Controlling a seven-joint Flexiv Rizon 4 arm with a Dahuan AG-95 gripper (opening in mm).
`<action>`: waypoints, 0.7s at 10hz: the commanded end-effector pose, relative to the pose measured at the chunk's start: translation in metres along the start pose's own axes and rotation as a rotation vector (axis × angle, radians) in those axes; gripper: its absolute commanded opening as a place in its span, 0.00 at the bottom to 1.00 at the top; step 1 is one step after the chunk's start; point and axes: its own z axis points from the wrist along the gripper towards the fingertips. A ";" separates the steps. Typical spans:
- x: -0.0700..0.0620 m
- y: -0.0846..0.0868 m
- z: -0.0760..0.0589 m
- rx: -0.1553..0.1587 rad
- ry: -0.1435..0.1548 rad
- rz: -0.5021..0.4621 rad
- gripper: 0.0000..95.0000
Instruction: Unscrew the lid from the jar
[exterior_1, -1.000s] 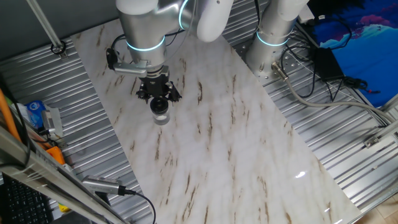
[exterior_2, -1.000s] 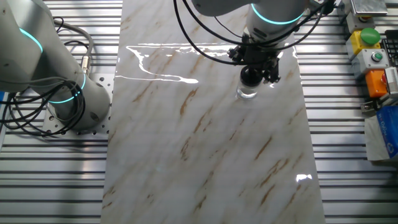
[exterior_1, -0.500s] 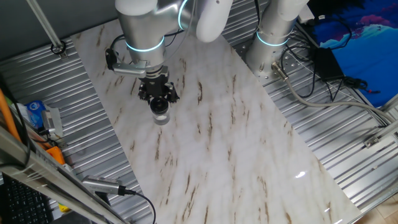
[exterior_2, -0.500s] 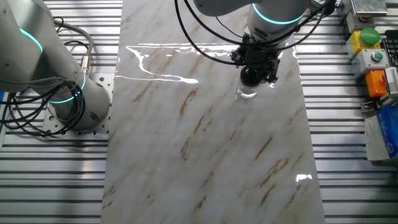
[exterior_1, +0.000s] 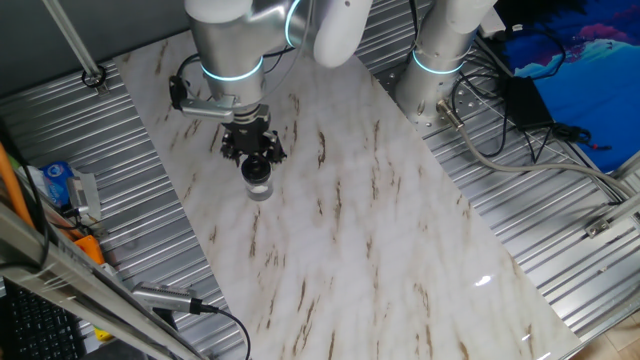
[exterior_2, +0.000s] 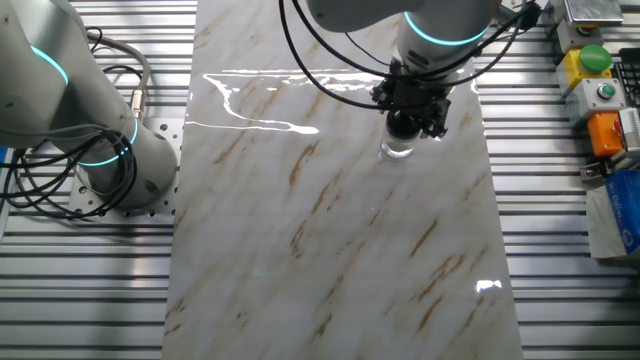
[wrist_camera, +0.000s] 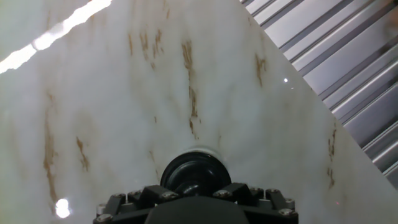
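Veined marble tabletop (exterior_1: 380, 230), ribbed metal surround (exterior_1: 560, 210)

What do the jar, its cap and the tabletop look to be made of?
Small clear cylindrical jar: glass or clear plastic, see-through; which one is unclear. Round black screw cap: probably plastic, slightly glossy. White brown-veined tabletop: polished marble or marble-look laminate, given the bright reflections.

hand (wrist_camera: 198, 198) fingertips hidden by its body | lid (wrist_camera: 196, 174) near edge covered | jar (exterior_1: 259, 189) mostly obscured
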 end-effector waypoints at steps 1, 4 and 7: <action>-0.001 -0.001 0.001 0.000 0.000 0.009 0.60; -0.001 -0.001 0.000 0.000 0.000 0.010 0.60; -0.001 -0.001 0.000 0.011 0.006 -0.006 0.00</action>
